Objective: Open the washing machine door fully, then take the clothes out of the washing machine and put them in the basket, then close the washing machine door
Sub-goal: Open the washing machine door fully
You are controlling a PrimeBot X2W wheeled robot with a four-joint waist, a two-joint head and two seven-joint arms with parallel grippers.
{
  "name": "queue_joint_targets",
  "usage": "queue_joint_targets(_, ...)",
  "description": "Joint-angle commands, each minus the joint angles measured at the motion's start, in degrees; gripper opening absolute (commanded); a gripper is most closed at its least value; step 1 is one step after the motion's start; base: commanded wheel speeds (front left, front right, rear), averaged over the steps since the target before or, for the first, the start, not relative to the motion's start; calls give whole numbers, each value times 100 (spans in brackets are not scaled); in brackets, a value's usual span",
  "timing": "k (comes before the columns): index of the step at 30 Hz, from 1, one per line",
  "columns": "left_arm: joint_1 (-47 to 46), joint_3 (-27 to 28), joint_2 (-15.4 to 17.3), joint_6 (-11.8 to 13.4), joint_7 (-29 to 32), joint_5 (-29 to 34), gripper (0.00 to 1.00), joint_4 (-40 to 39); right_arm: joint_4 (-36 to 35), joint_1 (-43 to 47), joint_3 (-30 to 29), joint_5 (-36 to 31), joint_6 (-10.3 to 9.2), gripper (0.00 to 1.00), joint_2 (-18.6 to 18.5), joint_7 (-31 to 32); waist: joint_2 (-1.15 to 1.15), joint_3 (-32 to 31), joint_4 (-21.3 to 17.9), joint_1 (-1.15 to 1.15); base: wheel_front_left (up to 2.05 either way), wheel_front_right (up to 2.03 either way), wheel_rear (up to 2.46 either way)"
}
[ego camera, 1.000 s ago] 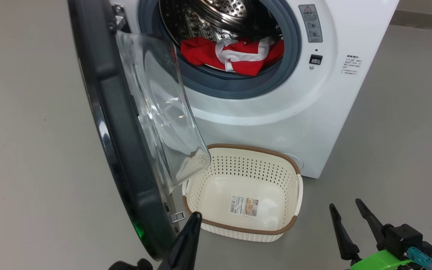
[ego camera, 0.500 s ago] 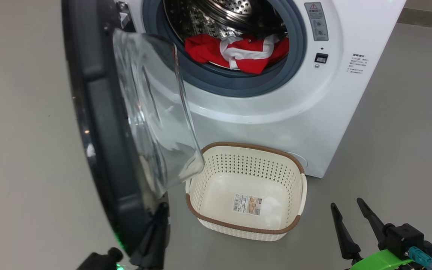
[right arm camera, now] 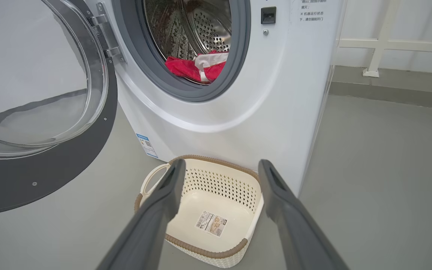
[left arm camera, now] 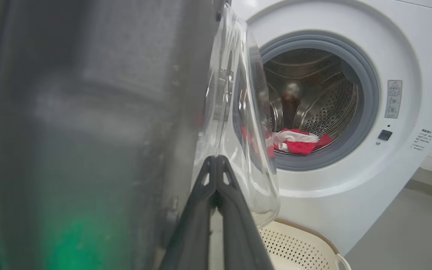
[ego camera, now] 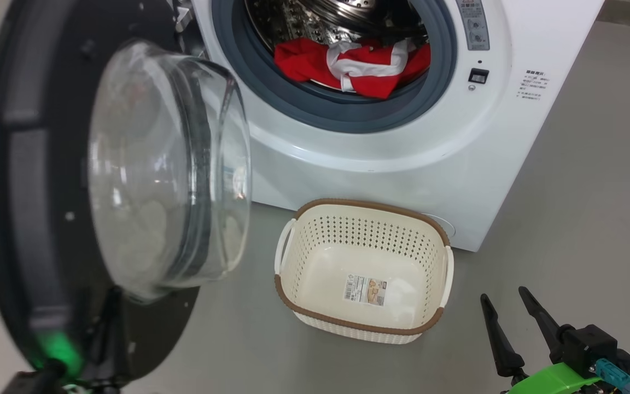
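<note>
Cream basket (ego camera: 360, 241) on grey floor (ego camera: 594, 191), white rail (right arm camera: 388, 45)

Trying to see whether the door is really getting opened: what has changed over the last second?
The washing machine door swung farther open towards the robot's left, from nearly edge-on to showing its glass window to the head camera. The shut left gripper moved left with it, close by its lower inner side. The head camera shifted slightly too. Unchanged: the clothes in the drum, the basket empty, the right gripper open and idle.
</note>
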Motion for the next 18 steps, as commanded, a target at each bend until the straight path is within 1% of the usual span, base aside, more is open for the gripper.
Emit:
queue_joint_targets(1,-227,465,75,-27,-29,60,0,-57,-143,-137,149,-51,37,100,-70,-37,0,38,-22,0,0,0,0)
queue_joint_targets(6,-400,1139,75,-94,-29,186,0,83,-146,-182,156,-56,37,100,-100,-37,0,141,-79,0,0,0,0)
queue_joint_targets(11,-708,1766,75,-235,-29,359,0,315,-159,-223,144,-59,37,100,-141,-37,0,275,-97,0,0,0,0)
queue_joint_targets(14,-978,2140,89,-314,-29,427,0,535,-174,-272,151,-64,37,100,-174,-37,0,372,-103,0,0,0,0)
queue_joint_targets(15,-1181,2407,116,-369,-29,471,0,716,-177,-318,167,-69,37,100,-196,-37,0,433,-122,0,0,0,0)
queue_joint_targets(18,-1466,2785,221,-447,-29,521,0,1016,-177,-396,200,-71,37,100,-231,-37,0,518,-165,0,0,0,0)
